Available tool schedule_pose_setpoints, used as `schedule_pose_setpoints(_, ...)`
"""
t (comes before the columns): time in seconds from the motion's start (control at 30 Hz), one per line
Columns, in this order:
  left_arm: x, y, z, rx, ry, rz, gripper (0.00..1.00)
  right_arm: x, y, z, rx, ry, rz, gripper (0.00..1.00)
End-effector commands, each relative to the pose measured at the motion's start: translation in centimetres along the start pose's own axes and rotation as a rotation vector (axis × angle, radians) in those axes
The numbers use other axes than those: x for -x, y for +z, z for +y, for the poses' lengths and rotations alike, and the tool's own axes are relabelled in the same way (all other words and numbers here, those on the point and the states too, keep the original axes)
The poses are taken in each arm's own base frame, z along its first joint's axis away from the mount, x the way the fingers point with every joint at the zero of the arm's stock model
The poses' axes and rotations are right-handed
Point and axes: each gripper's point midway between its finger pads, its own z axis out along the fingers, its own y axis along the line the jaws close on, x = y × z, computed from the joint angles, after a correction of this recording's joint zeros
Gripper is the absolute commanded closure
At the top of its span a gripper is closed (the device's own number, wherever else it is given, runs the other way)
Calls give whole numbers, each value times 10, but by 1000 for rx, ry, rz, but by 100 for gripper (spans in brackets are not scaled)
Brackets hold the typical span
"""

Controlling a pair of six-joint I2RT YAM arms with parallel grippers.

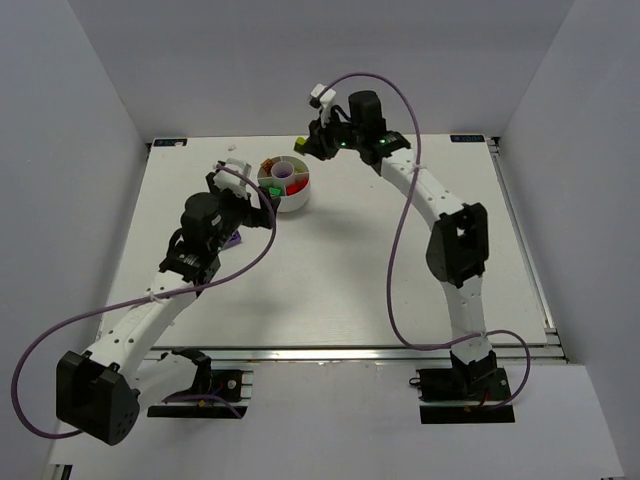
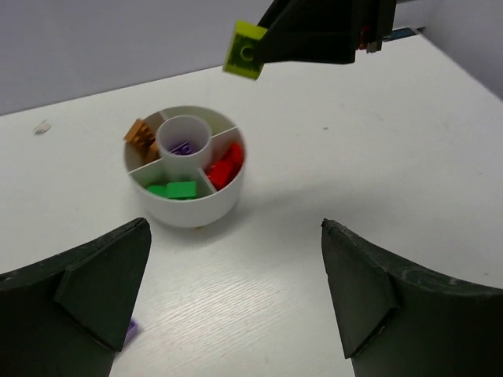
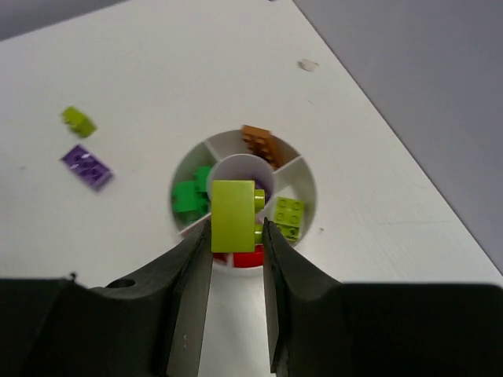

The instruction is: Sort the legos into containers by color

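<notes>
Brick-sorting looks well advanced. The white dish (image 3: 295, 168) stands on the far left-centre of the desk (image 1: 380, 270), and its wedges hold orange bricks (image 3: 259, 141), green bricks (image 3: 189, 196), red bricks (image 2: 225, 167) and a lime-yellow pair (image 3: 288, 216), each colour in its own section.

The right claw (image 3: 236, 232) is narrowed onto a lime-yellow brick (image 3: 233, 216), one finger on each side of it. It holds the brick in the air over the dish, clear of the rim. The likely reason is to line it up with the wedge that holds the same colour, which lies just beside it in the wrist view. Release height seems the thing to mind, since a drop from here could bounce into the centre well or a neighbouring wedge.

The right arm (image 1: 440, 215) rises from its near base and bends at mid-desk. From there it stretches far and leftward, with the wrist tipped down toward the dish.

The left claw (image 2: 234, 228) stands wide and holds nothing. It sits high at the near left of the dish and faces it, apparently waiting. One loose lime brick (image 3: 78, 121) and a purple brick (image 3: 86, 166) lie on the desk apart from the dish, near the left arm (image 1: 200, 235), so they would plausibly be its next job.
</notes>
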Motion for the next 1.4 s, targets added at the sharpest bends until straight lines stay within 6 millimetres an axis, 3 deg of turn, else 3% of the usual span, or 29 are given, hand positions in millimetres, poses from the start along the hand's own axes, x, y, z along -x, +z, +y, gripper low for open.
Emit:
schedule_pose_setpoints(0.0, 14, -6, 30, 131, -3, -23, 2, 9, 18, -35, -175, 0, 15, 100)
schedule_pose_setpoints(0.2, 18, -8, 50, 169, -54, -44, 2, -16, 44, -65, -316, 0, 4, 100)
schedule_pose_setpoints(0.57, 12, -5, 54, 157, -66, -25, 2, -46, 64, -70, -316, 37, 30, 100)
schedule_pose_setpoints(1.37, 11, -3, 51, 136, -63, -19, 2, -52, 66, -71, -316, 35, 40, 100)
